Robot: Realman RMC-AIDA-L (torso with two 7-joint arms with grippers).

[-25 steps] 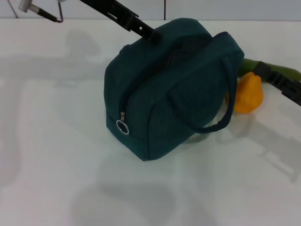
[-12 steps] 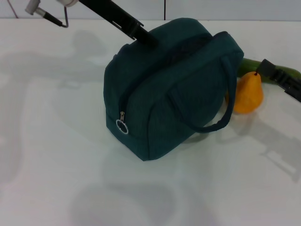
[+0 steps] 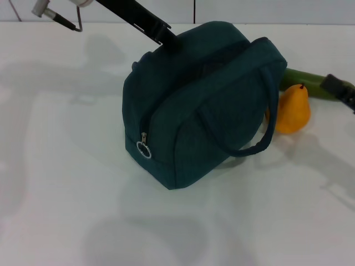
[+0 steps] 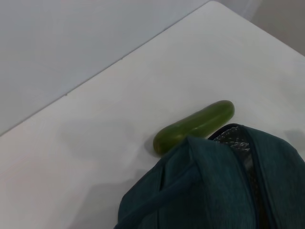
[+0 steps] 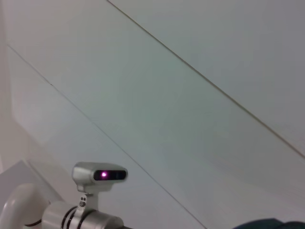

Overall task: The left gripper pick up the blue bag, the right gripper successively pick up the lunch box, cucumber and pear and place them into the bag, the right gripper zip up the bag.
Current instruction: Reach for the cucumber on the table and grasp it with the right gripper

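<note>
With the left gripper (image 3: 166,40) touching the blue bag (image 3: 199,100) at its far top edge, fingers unreadable, the right gripper (image 3: 339,88), equally unreadable, is hovering beside the cucumber (image 3: 310,84) and pear (image 3: 291,109) and is drawing away to the right.

My left pincer (image 3: 169,40) tip against the blue bag (image 3: 199,100), right pincer (image 3: 341,91) cut off at frame edge, cucumber (image 3: 302,80) half hidden.
</note>
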